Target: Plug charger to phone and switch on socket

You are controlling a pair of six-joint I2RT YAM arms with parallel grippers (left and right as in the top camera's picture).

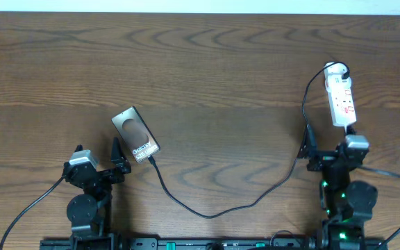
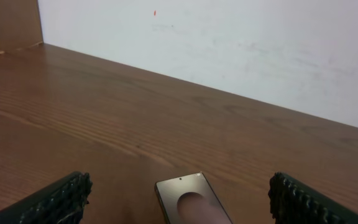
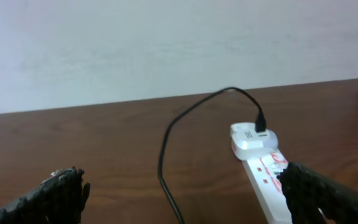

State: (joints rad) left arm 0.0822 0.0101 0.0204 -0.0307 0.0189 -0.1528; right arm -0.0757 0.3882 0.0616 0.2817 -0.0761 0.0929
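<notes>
Both spread apart, empty — L end effector [image 2: 180, 198], R end effector [image 3: 188, 196]; charger [image 1: 207, 212] seemingly in phone [image 1: 135, 133].

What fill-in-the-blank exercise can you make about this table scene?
The phone lies with its screen facing ___.
The charger is a thin ___ cable.
The socket has a ___ body.
The left gripper and right gripper both stand ___.
Missing words: up, black, white, open.

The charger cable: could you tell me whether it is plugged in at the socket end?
Plugged in: the charger ends in a black plug seated in the white adapter at the far end of the socket.
</notes>
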